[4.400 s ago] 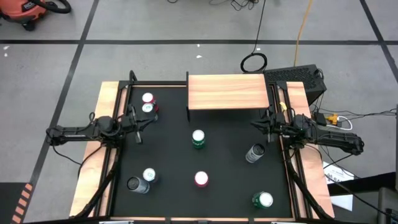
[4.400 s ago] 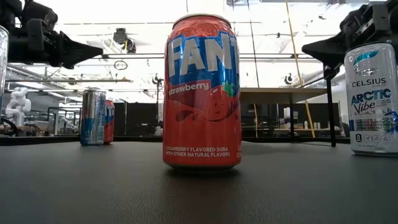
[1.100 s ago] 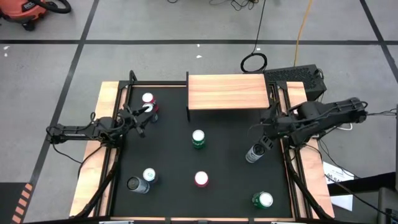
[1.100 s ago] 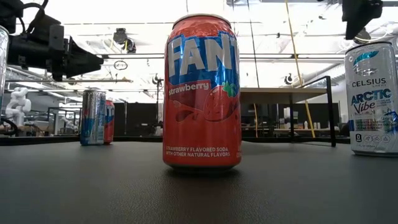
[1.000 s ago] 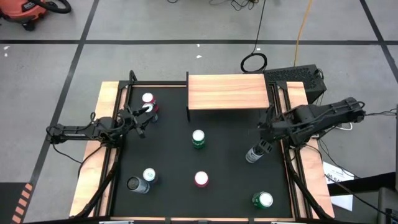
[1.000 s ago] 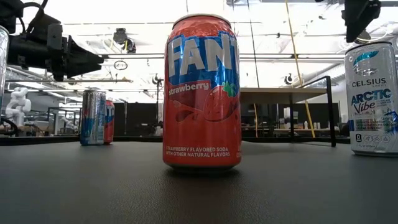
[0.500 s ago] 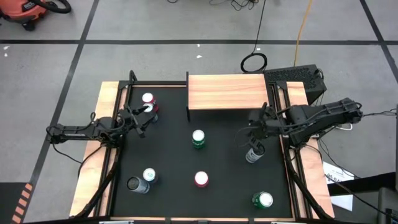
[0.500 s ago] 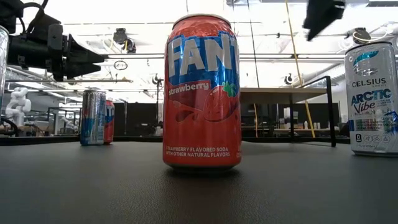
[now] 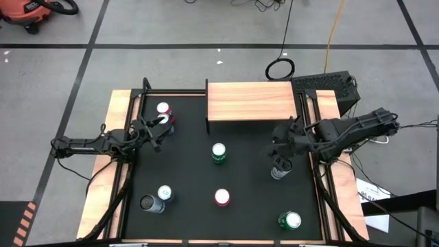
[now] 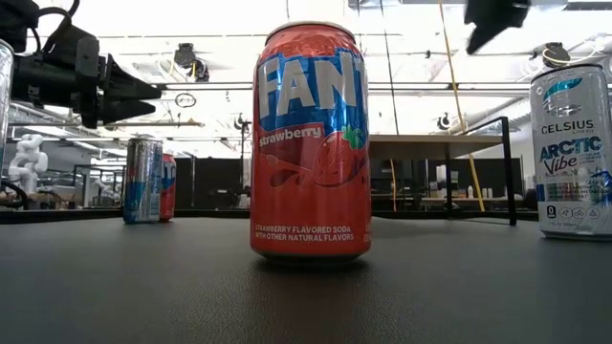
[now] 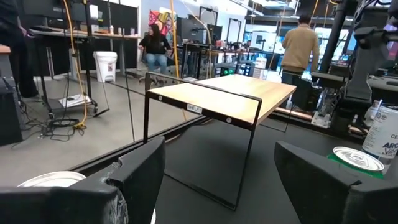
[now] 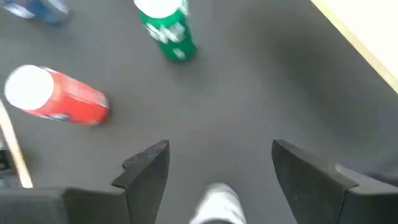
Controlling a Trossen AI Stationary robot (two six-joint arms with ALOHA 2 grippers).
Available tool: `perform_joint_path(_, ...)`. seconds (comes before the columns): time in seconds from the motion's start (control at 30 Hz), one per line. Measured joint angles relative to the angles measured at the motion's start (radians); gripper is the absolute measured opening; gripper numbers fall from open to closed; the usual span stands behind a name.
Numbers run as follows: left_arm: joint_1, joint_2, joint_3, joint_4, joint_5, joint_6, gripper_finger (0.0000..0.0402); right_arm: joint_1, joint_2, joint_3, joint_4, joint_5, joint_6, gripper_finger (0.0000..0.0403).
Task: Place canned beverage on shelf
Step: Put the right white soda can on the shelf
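Note:
The shelf (image 9: 250,101) stands at the table's far edge on thin black legs, its wood top bare. A silver can (image 9: 278,171) stands upright at the right; in the low view it is the Celsius can (image 10: 572,153). My right gripper (image 9: 278,149) hangs open above it, slanting down, and the can's top (image 12: 214,202) shows low between the fingers without touching them. My left gripper (image 9: 156,127) waits open and level at the left edge, facing the shelf (image 11: 221,93).
Other cans stand upright on the black table: a green one (image 9: 219,152) at the middle, a red Fanta (image 9: 222,197) near the front, a green one (image 9: 290,221) front right, two (image 9: 163,113) far left and two (image 9: 156,199) front left. People stand beyond the table.
My right gripper has gone toward the table's left and a little toward the near edge, from the right border to above the silver can, staying open. My left gripper has opened a little wider in place. No can has moved.

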Motion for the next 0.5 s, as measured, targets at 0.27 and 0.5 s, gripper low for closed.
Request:
perform_joint_path(0.27, 0.000, 0.000, 0.000, -0.001, -0.109, 0.000, 0.0301, 0.090, 0.000, 0.091, -0.110, -0.015, 0.021, 0.0269)
perform_joint_path(0.5, 0.000, 0.000, 0.000, -0.001, -0.110, 0.000, 0.0301, 0.154, 0.006, 0.148, -0.158, -0.045, 0.006, 0.0269)
